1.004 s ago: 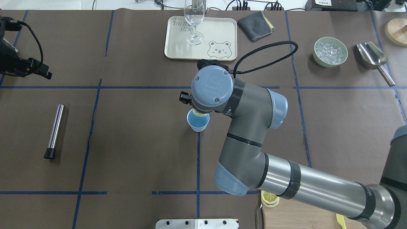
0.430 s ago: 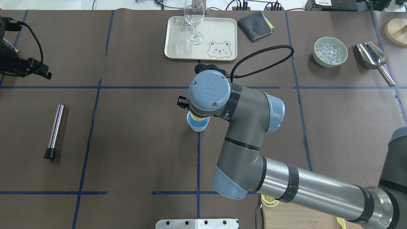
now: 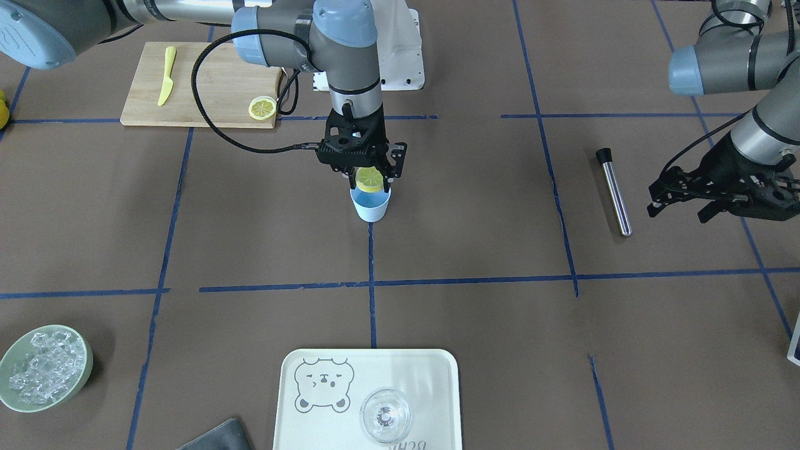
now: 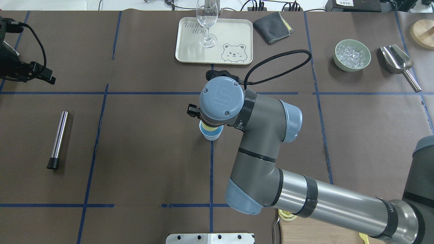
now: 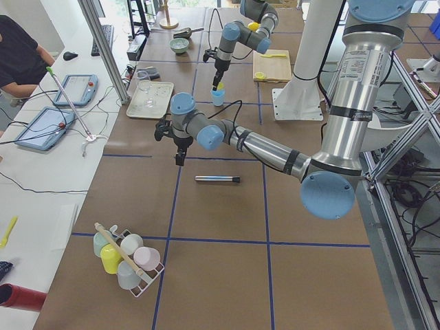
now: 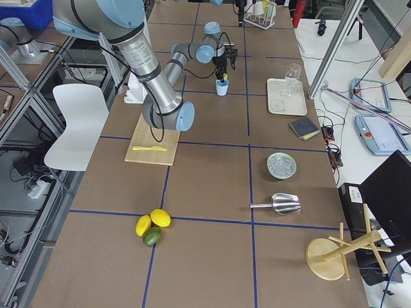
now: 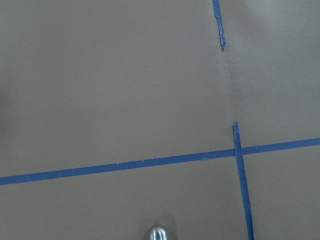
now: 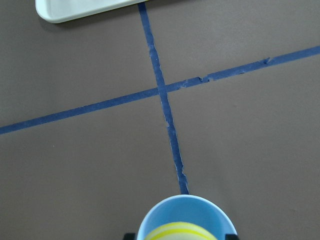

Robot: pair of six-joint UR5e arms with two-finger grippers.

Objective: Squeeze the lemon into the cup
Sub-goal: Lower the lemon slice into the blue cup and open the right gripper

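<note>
Two grippers, only one busy: the right gripper point(image 3: 370, 177) is part open around the lemon point(image 3: 369, 181) slice, pinching it by the rind. The cup point(image 3: 371, 211) sits directly under its fingertips, so the slice hangs right at the cup's mouth. The left gripper point(image 3: 678, 209) hangs spread open holding nothing, with a metal rod point(image 3: 614, 190) lying near its fingertips.

Bright, even light, the cup point(image 3: 372, 212) casting barely any shadow, all views sharp, side views slightly bowed.
</note>
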